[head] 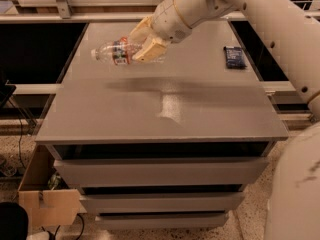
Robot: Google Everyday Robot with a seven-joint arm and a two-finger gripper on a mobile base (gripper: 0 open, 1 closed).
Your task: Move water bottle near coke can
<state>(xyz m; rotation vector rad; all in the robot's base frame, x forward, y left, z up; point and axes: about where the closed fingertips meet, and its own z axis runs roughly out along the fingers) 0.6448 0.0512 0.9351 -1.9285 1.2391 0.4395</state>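
- Gripper (136, 48) in the camera view: the tan two-finger gripper on the end of the white robot arm (250, 9) sits over the far-left part of the table, about 11 o'clock on the tabletop.
- Its fingers (150, 51) are clamped around the clear ribbed plastic water bottle with the white cap and red, white and green label (116, 52), one finger above it and one below.
- The water bottle is lying sideways in that grip, with the cap pointing to about 9 o'clock and the bottom end tucked between the fingers.
- It looks to be off the surface. A soft dark shadow streak (145, 86) lies on the table just toward 6 o'clock from it.
- The arm comes in from the 2 o'clock corner of the frame and slants down to the gripper.
- The flat grey rectangular table (215, 119) has a pale shiny glare patch (167, 111) near its middle.
- A small dark blue packet (234, 56) lies flat near the right edge, about 2 o'clock on the tabletop and well apart from the bottle and gripper.
- Under the top there's a stack of grey drawer fronts (160, 173).
- A brown cardboard box (47, 201) sits on the floor at 8 o'clock, just beside the drawers.
- A big rounded white piece of the robot's body (297, 189) fills the 4 o'clock corner.
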